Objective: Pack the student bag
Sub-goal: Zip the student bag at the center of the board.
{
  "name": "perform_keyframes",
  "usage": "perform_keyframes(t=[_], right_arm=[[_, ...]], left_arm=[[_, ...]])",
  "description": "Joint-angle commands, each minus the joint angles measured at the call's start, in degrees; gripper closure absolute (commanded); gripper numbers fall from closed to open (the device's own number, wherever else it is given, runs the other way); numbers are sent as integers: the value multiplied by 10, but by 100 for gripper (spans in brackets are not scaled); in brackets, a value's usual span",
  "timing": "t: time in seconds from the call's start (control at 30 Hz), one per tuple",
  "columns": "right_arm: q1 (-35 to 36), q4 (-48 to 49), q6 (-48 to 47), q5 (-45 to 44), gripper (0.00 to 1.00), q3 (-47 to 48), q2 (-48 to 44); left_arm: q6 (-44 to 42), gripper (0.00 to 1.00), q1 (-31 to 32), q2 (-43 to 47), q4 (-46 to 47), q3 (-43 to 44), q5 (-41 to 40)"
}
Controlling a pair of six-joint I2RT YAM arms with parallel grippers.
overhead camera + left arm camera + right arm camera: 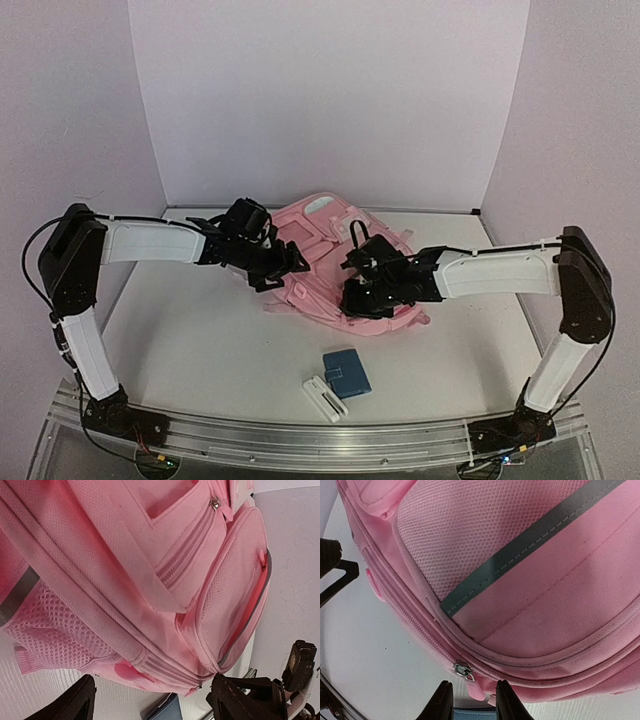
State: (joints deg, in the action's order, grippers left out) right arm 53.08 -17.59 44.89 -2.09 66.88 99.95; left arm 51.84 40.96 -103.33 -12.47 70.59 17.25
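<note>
The student bag, a big pink backpack, lies flat in the middle of the table. My left gripper is at its left side. In the left wrist view the left gripper stands wide open with nothing between its fingers, just below the bag's bottom seam. My right gripper is at the bag's near edge. Seen from the right wrist, the right gripper is narrowly open, its fingers either side of a pink zipper pull tab beside a metal slider, with a gap still showing.
A blue flat case and a white oblong item lie on the table in front of the bag. White walls enclose the back and sides. The bag has a grey reflective strip and a mesh side pocket.
</note>
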Motion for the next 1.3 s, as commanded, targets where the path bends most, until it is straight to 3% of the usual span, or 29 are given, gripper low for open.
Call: perform_keyframes(t=[0.0,0.13,0.23,0.43,0.57,0.77,0.93,1.1,1.27], right_arm=[[7,-5,-6,0,71,23,26],[10,-5,-5,3,72,23,41],[14,-5,-6,5,74,30,51],[21,-3,-3,-1,76,40,63],[22,-4,0,-14,82,42,74],[22,-4,14,-35,100,36,73],[22,-14,16,-63,100,26,35],[22,-133,32,-137,100,11,4],[17,-139,39,-137,100,-48,-51]], left_arm=[[9,20,-4,-24,0,38,-30],[1,23,-4,-42,-2,55,-31],[-4,34,-4,-52,-2,65,-30],[-4,45,-5,-69,2,72,-28],[-3,60,-5,-78,5,72,-24],[0,81,-11,-74,3,63,-32],[0,99,-32,-59,3,45,-35],[-26,100,-65,-37,6,34,-14],[-62,100,-105,-33,10,39,22]])
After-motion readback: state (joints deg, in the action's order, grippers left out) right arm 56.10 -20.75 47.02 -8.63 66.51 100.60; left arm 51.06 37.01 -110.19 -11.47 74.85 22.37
